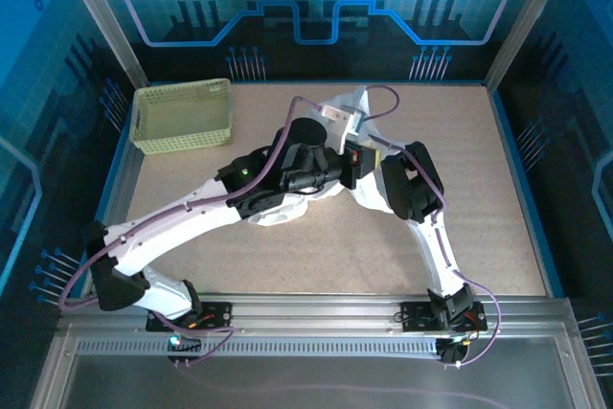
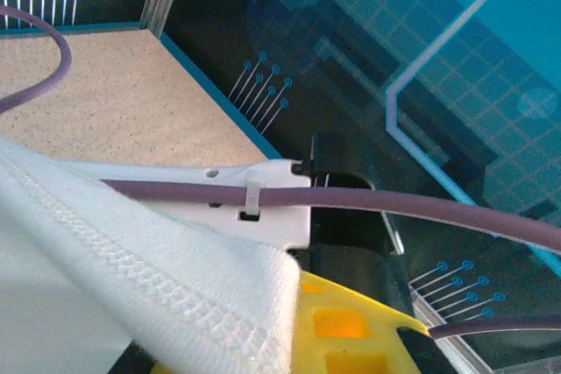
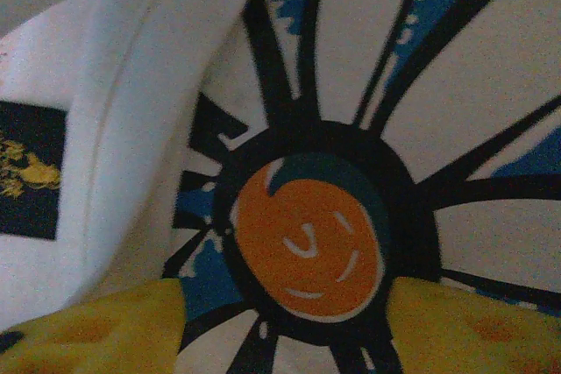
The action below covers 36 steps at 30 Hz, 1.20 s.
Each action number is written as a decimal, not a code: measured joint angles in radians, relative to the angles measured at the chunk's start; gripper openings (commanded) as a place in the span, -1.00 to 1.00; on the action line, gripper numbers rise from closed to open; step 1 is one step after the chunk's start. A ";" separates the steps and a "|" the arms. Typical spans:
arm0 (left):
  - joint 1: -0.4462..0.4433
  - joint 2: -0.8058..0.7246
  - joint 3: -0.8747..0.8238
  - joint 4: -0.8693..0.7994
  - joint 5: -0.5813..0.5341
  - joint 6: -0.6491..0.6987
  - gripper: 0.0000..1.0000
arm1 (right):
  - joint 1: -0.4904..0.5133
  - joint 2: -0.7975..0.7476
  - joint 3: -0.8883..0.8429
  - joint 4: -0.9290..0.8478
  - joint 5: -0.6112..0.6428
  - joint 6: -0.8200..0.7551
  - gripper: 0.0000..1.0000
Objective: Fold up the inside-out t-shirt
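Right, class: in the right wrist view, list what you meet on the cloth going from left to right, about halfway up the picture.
A dark label patch with yellow marks → a thick white fold of the t-shirt → the black-ringed orange circle of the print.

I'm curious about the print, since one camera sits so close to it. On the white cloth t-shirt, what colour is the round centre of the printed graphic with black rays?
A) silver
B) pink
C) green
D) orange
D: in the right wrist view the white cloth t-shirt bears a print whose round centre is orange, ringed in black.
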 measured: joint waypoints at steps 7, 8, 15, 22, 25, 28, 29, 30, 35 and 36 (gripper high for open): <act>0.064 -0.065 -0.030 0.002 -0.017 -0.003 -0.91 | 0.000 -0.022 -0.049 0.008 0.029 0.005 -0.72; 0.082 -0.076 -0.038 0.000 -0.020 -0.004 -0.91 | 0.000 -0.040 -0.080 0.023 0.032 0.006 -0.79; 0.254 -0.113 -0.084 -0.053 -0.068 -0.026 -0.89 | 0.000 -0.229 -0.379 0.108 0.042 -0.006 -1.00; 0.471 -0.070 -0.182 -0.142 -0.086 -0.077 -0.91 | 0.001 -0.428 -0.676 0.253 0.017 -0.037 -1.00; 0.534 0.012 -0.186 -0.180 -0.087 -0.082 -0.96 | 0.009 -0.505 -0.766 0.329 -0.006 -0.064 -1.00; 0.568 0.122 -0.185 -0.219 -0.085 -0.081 -1.00 | 0.031 -0.597 -0.847 0.414 -0.028 -0.097 -1.00; 0.574 0.161 -0.185 -0.235 -0.085 -0.081 -1.00 | 0.040 -0.634 -0.873 0.443 -0.037 -0.110 -1.00; 0.576 0.196 -0.184 -0.248 -0.085 -0.081 -1.00 | 0.049 -0.666 -0.891 0.459 -0.047 -0.120 -1.00; 0.578 0.326 -0.180 -0.294 -0.066 -0.081 -1.00 | 0.069 -0.786 -0.949 0.537 -0.094 -0.153 -1.00; 0.578 0.337 -0.180 -0.300 -0.065 -0.081 -0.98 | 0.070 -0.796 -0.954 0.542 -0.098 -0.157 -1.00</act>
